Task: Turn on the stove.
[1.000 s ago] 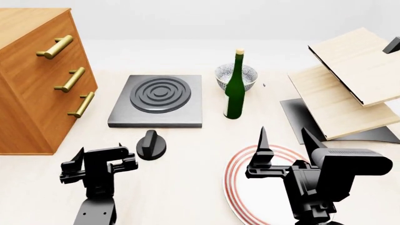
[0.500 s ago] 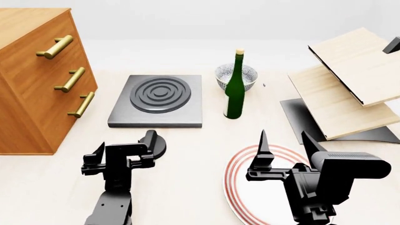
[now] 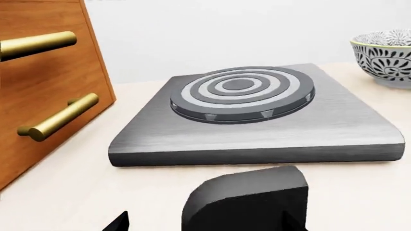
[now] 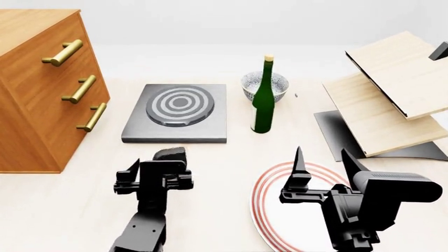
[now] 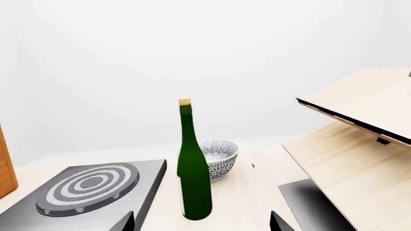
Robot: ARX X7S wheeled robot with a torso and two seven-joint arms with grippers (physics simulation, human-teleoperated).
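Note:
The stove [image 4: 209,128] is a dark grey slab at centre left; its ring burner [image 4: 179,105] shows pale glowing rings. It also shows in the left wrist view [image 3: 270,137] and the right wrist view [image 5: 149,190]. The black knob [image 4: 170,155] lies just in front of the slab. My left gripper [image 4: 155,170] is open with the knob [image 3: 247,199] between its jaws; one finger is apart from it, the other is against it. My right gripper [image 4: 322,157] is open and empty above the red-ringed plate [image 4: 268,181], and shows open in its wrist view [image 5: 202,224].
A wooden drawer chest [image 4: 42,89] with brass handles stands at the left. A green bottle [image 4: 263,105] and a patterned bowl [image 4: 278,83] stand right of the stove. A tilted wooden shelf rack [image 4: 392,94] stands at the right.
My left gripper has moved forward and right until the knob sits between its jaws. The knob's handle has turned. The burner rings have gone from dark to pale. The right arm barely moved.

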